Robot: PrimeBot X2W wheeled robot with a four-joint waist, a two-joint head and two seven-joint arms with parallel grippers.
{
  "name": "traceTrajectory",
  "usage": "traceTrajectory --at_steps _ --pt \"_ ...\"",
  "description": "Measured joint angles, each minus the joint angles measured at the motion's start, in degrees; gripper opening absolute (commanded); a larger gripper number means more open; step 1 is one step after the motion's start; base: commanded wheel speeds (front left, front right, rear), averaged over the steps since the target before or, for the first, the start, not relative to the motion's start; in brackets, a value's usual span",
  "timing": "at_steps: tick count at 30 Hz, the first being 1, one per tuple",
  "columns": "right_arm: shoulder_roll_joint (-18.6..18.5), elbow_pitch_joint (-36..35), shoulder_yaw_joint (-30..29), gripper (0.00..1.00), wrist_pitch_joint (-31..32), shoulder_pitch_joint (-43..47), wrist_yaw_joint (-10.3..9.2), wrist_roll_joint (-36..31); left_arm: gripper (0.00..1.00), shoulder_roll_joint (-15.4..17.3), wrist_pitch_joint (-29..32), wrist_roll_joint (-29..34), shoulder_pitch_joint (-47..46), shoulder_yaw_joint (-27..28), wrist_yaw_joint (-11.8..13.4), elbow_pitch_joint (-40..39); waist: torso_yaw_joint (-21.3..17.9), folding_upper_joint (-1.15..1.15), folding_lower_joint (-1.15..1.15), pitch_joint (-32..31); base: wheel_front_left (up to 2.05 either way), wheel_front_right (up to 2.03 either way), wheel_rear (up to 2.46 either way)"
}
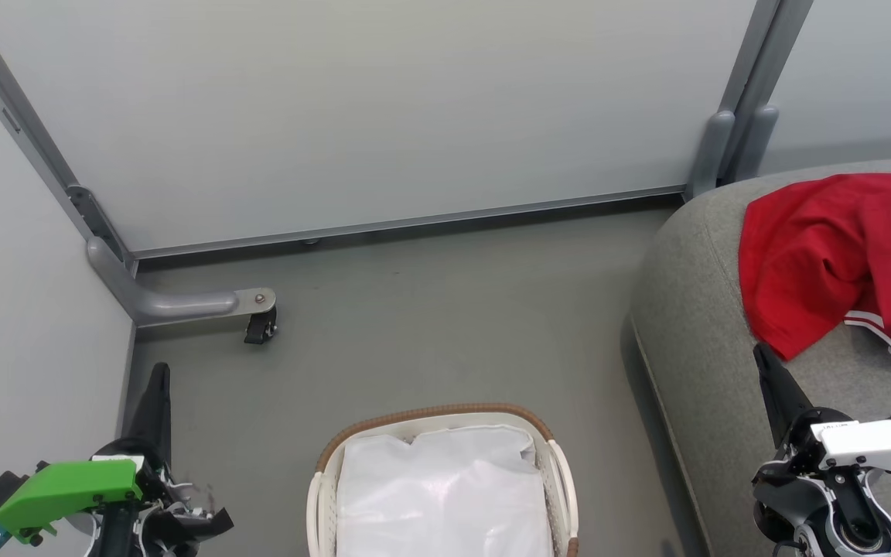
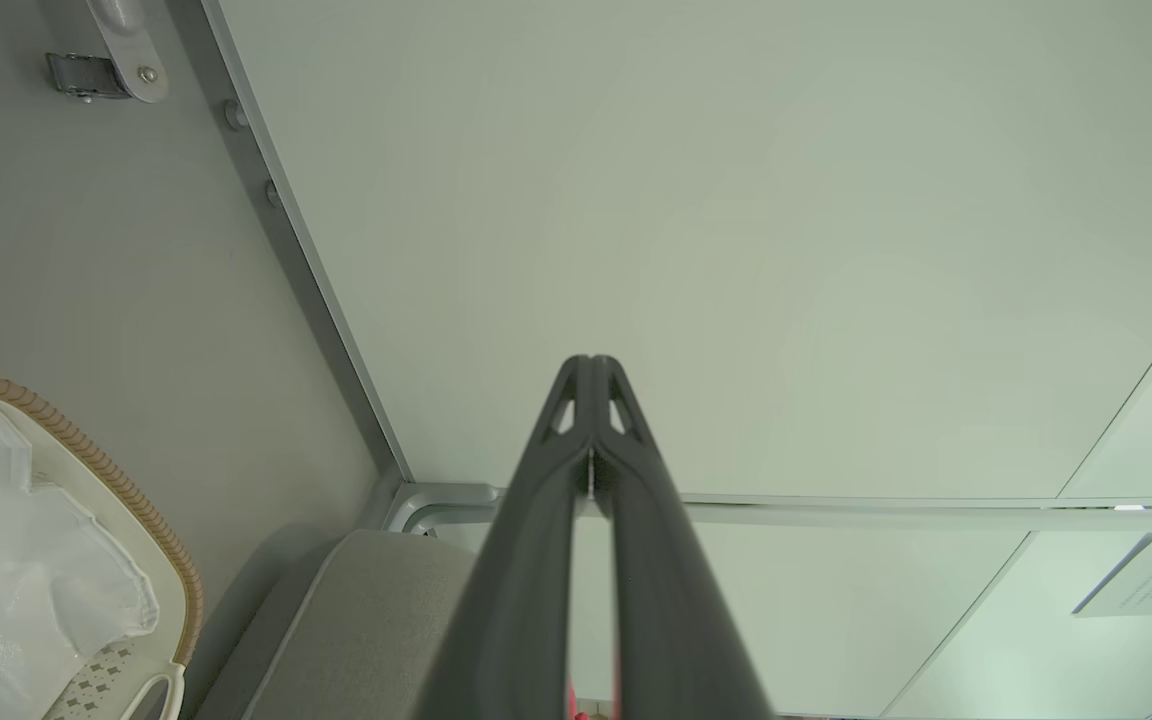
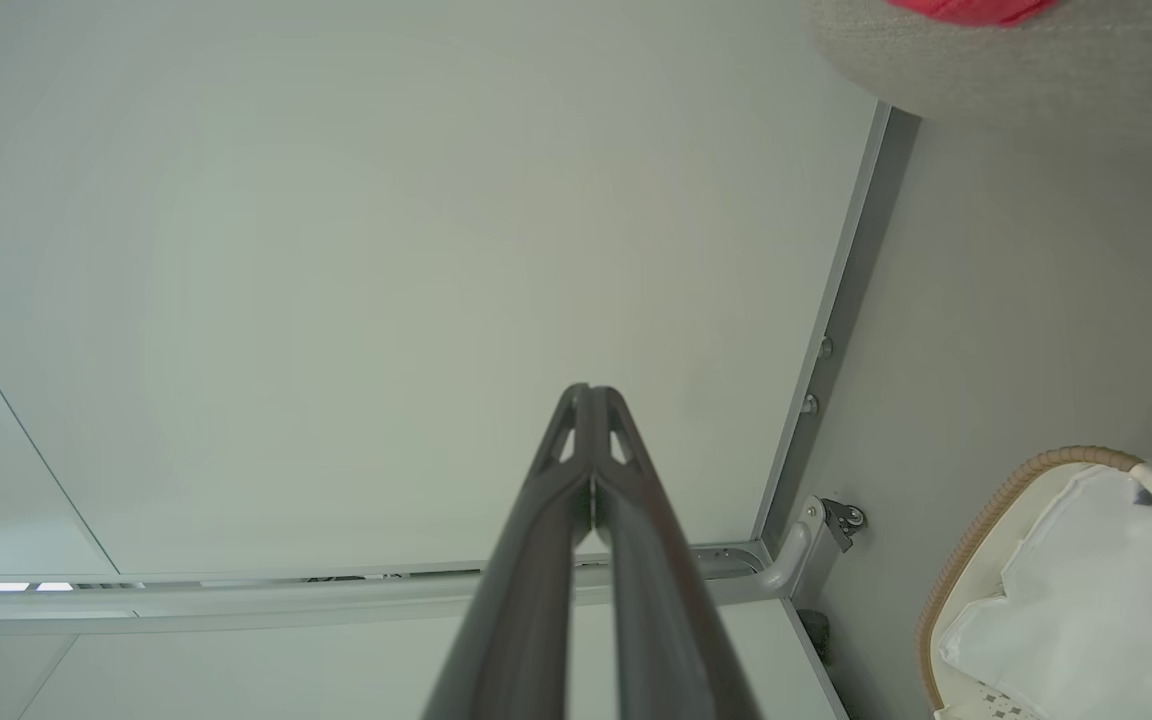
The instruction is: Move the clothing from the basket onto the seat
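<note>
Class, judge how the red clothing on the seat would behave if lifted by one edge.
Probably floppy: the red clothing lies in soft folds on the seat. Likely light, as the fabric looks thin. It would probably sag and trail rather than keep shape.

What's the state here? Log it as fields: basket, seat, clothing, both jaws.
basket: on the floor, holds a white liner sheet, no red visible inside
seat: grey cushion, right of the basket
clothing: red, heaped on the seat, white lettering and striped trim showing
left jaws: shut, holding nothing
right jaws: shut, holding nothing, tip near the clothing
</note>
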Motion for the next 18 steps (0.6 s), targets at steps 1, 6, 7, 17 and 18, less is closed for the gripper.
traceTrajectory --at_steps 1,6,7,17,18 --pt "-0.01 -0.04 -0.03 0.00 0.10 0.01 0.00 0.37 0.00 0.00 0.03 -0.33 -0.02 0.05 0.00 -0.09 0.00 0.00 0.00 -0.04 0.00 0.00 0.00" --pt "-0.01 -0.09 -0.05 0.00 0.10 0.02 0.00 0.41 0.00 0.00 0.05 -0.34 -0.19 0.08 -0.01 -0.14 0.00 0.00 0.00 -0.04 0.00 0.00 0.00" --pt "-0.01 -0.09 -0.05 0.00 0.10 0.02 0.00 0.41 0.00 0.00 0.05 -0.34 -0.19 0.08 -0.01 -0.14 0.00 0.00 0.00 -0.04 0.00 0.00 0.00" --pt "-0.01 -0.10 -0.05 0.00 0.10 0.02 -0.01 0.41 0.00 0.00 0.05 -0.35 -0.19 0.08 -0.01 -0.16 0.00 0.00 0.00 -0.04 0.00 0.00 0.00" --pt "-0.01 -0.10 -0.05 0.00 0.10 0.02 -0.01 0.41 0.00 0.00 0.05 -0.35 -0.19 0.08 -0.01 -0.16 0.00 0.00 0.00 -0.04 0.00 0.00 0.00"
